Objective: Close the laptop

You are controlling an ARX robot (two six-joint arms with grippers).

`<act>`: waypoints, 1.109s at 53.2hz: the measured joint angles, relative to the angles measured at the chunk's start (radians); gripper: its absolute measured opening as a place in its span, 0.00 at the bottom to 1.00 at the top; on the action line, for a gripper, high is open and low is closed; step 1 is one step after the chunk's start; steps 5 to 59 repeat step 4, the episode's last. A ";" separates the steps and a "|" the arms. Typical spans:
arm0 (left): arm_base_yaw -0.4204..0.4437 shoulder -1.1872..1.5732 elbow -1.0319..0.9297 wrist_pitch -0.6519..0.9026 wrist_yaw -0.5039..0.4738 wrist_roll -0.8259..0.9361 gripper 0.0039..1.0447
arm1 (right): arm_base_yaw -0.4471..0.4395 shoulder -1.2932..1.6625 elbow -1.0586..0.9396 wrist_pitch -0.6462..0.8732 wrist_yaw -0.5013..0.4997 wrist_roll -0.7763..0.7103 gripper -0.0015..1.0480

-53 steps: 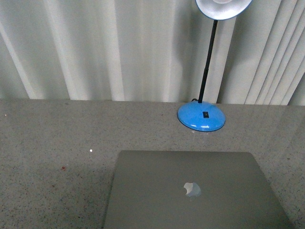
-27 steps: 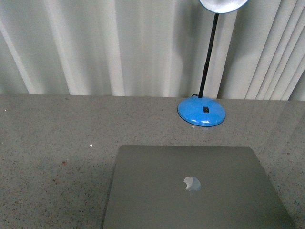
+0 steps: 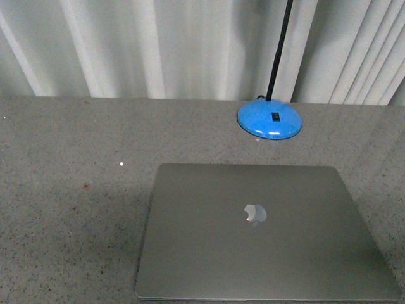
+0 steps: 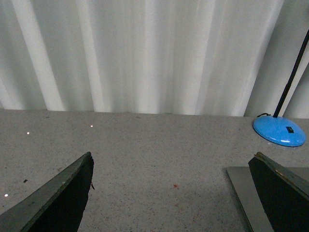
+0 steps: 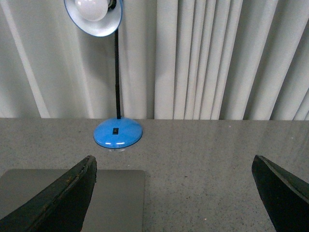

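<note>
Lying shut: laptop (image 3: 262, 234), flat at the bench's (image 3: 69, 190) near edge, lamp (image 3: 269, 120) behind.
Handling: likely stiff, slick, scratch-prone; press the lid's front edge.
Claws: left gripper (image 4: 174, 193) and right gripper (image 5: 178, 193) both spread, empty.

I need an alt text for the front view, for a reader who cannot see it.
A slim grey-silver laptop lies closed, logo up, on a speckled grey table. Behind it stands the round blue base of a desk lamp with a thin black stem, before pale pleated curtains. No robot arm shows.
</note>
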 joint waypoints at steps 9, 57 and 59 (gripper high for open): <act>0.000 0.000 0.000 0.000 0.000 0.000 0.94 | 0.000 0.000 0.000 0.000 0.000 0.000 0.93; 0.000 0.000 0.000 0.000 0.000 0.000 0.94 | 0.000 0.000 0.000 0.000 0.000 0.000 0.93; 0.000 0.000 0.000 0.000 0.000 0.000 0.94 | 0.000 0.000 0.000 0.000 0.000 0.000 0.93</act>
